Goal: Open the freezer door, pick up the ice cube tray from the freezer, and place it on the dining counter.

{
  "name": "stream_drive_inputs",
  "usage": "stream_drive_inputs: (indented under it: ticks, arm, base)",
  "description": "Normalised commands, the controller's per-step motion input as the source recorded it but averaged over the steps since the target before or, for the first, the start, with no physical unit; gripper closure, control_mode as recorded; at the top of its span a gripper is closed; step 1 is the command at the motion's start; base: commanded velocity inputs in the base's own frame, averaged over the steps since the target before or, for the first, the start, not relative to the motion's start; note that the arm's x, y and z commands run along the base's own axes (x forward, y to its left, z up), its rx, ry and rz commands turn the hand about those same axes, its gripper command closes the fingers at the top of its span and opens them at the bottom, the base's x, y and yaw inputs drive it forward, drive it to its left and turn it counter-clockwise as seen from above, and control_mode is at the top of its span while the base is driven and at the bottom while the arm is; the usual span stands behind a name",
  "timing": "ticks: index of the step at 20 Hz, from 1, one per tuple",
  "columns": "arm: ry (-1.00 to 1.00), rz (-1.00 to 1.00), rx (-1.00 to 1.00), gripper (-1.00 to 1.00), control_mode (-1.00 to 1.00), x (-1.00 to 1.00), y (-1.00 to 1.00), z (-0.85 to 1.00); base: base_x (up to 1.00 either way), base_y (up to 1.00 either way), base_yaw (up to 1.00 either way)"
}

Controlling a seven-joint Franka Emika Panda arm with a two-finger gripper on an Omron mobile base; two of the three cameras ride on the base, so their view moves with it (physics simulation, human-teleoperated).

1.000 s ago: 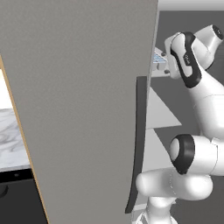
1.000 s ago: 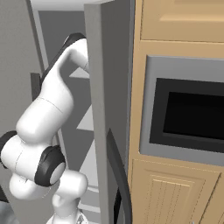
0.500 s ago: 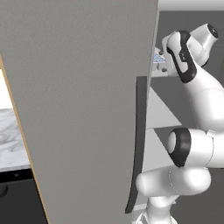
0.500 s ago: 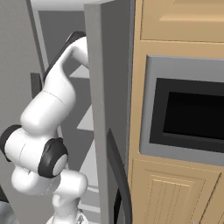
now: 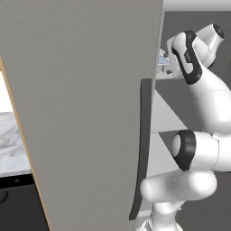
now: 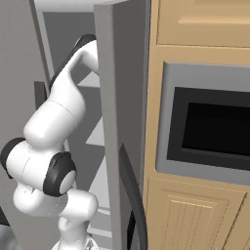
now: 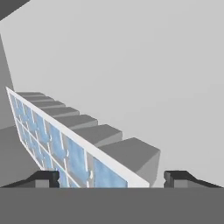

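1. Gripper (image 7: 112, 177) stood with its jaws spread wide, nothing clamped between them (two dark fingertips (image 7: 43, 178) far apart).
2. Between those tips lay the ice cube tray (image 7: 65, 144), its blue cells and pale rim slanting away to the upper left.
3. Beyond the tray spread a light grey freezer shelf (image 7: 144, 78).
4. Beside the arm, the freezer door (image 5: 85, 103) stood swung open, its dark handle (image 5: 142, 149) running down its edge.

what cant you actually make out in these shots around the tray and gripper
- ice cube tray: near end cut off by the hand view's bottom edge; in the left base view the freezer door hides most of it.
- gripper: jaws straddle the tray's end, contact unclear.
- freezer: interior mostly blocked by the arm.
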Motion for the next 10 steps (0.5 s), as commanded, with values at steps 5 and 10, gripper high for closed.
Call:
stream_drive_inputs:
  ticks: [5, 10]
  arm:
    - [0.0, 0.0, 0.0, 1.0, -1.0, 0.0, 0.0, -0.05]
    - [0.0, 0.0, 0.0, 1.0, -1.0, 0.0, 0.0, 0.0]
  base:
    - [0.0, 0.0, 0.0]
    - [0.0, 0.0, 0.0]
